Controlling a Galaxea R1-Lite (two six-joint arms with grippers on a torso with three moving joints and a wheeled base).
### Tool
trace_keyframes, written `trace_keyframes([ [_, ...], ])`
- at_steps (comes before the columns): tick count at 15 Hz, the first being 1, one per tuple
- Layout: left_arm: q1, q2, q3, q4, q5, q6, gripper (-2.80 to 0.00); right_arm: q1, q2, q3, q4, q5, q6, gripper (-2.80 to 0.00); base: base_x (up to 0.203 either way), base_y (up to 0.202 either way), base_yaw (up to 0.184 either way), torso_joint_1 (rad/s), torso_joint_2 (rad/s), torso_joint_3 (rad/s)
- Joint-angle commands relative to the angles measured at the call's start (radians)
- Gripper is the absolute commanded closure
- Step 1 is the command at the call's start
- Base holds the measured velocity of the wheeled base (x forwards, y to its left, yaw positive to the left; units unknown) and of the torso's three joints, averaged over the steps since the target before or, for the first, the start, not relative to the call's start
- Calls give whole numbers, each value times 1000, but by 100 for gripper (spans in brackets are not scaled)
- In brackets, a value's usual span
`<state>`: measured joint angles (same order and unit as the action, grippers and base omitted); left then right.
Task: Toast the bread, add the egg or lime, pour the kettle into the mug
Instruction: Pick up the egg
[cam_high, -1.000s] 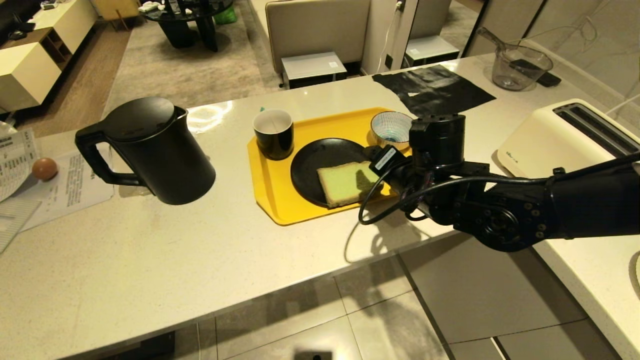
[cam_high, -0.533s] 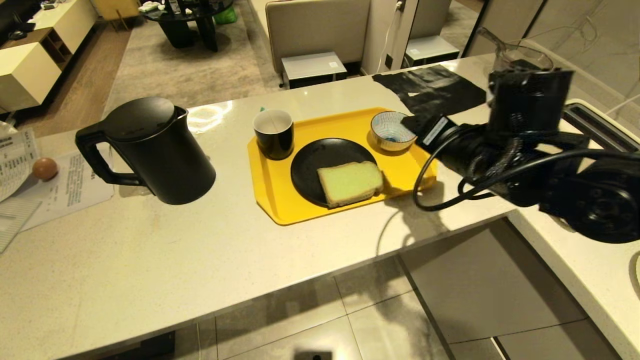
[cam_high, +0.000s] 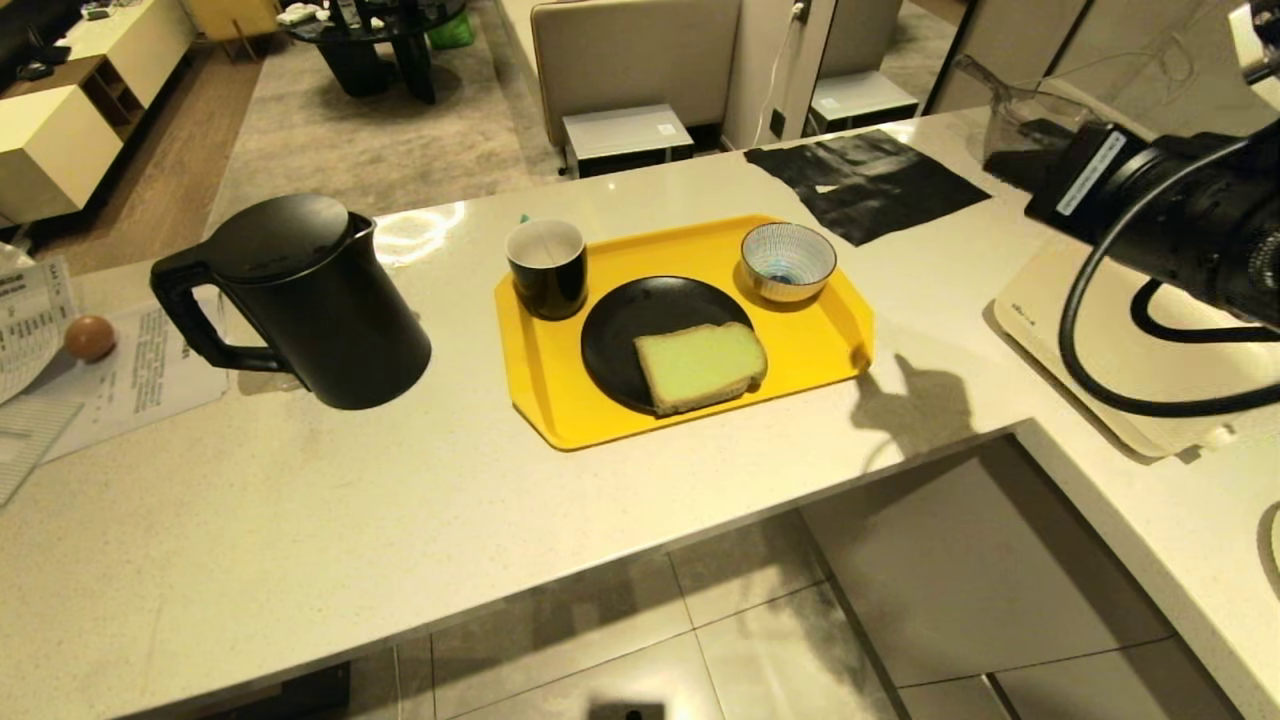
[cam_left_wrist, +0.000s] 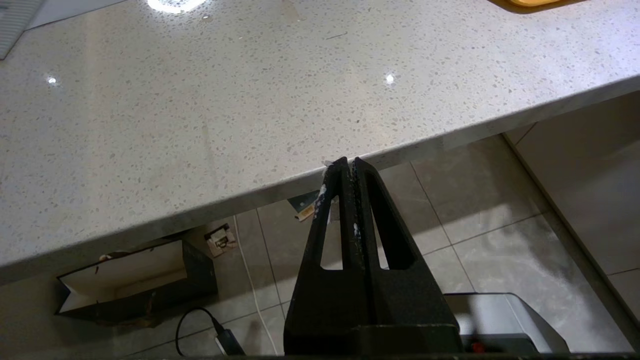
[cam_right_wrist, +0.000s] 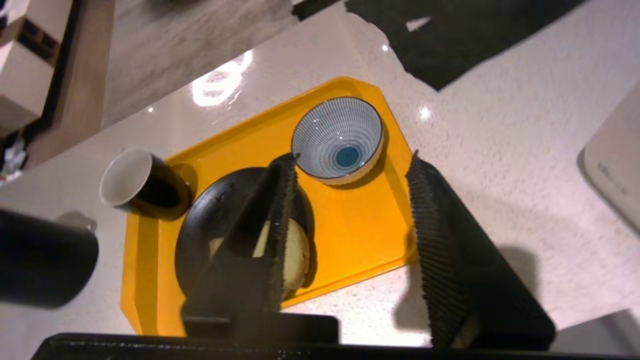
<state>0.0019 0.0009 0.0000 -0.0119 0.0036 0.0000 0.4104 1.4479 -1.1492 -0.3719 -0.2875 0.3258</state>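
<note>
The bread (cam_high: 700, 365) lies flat on a black plate (cam_high: 640, 310) on the yellow tray (cam_high: 810, 340), pale green face up. Behind the plate, the black mug (cam_high: 547, 265) stands on the tray's back left corner. The black kettle (cam_high: 300, 295) stands on the counter left of the tray, and an egg (cam_high: 89, 337) rests on papers at the far left. My right arm (cam_high: 1160, 200) hangs high at the right, over the toaster. Its gripper (cam_right_wrist: 353, 157) is open and empty, well above the tray, with the bread (cam_right_wrist: 295, 250) partly behind one finger. My left gripper (cam_left_wrist: 347, 161) is shut, parked above the counter's front edge.
A blue-and-white striped bowl (cam_high: 788, 260) sits at the tray's back right. A cream toaster (cam_high: 1090, 330) stands on the right counter, partly behind my arm and its cable. A black mat (cam_high: 870, 180) and a clear jug (cam_high: 1010, 110) lie further back.
My right arm has risen and swung away from the bread, from over the plate to high at the right above the toaster. The bread stays on the plate.
</note>
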Motion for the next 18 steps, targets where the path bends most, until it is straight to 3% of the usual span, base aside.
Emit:
trace_keyframes([
  [1,1,1,0,0,1,0,0,0,-82,27,1,24,-101,0,0,0,0,0,0,0],
  [3,0,1,0,0,1,0,0,-2,-103,27,57,27,-135,0,0,0,0,0,0,0],
  [7,0,1,0,0,0,0,0,-118,-142,35,187,53,-188,0,0,0,0,0,0,0],
  [18,0,1,0,0,1,0,0,-137,-190,140,175,57,-181,0,0,0,0,0,0,0],
])
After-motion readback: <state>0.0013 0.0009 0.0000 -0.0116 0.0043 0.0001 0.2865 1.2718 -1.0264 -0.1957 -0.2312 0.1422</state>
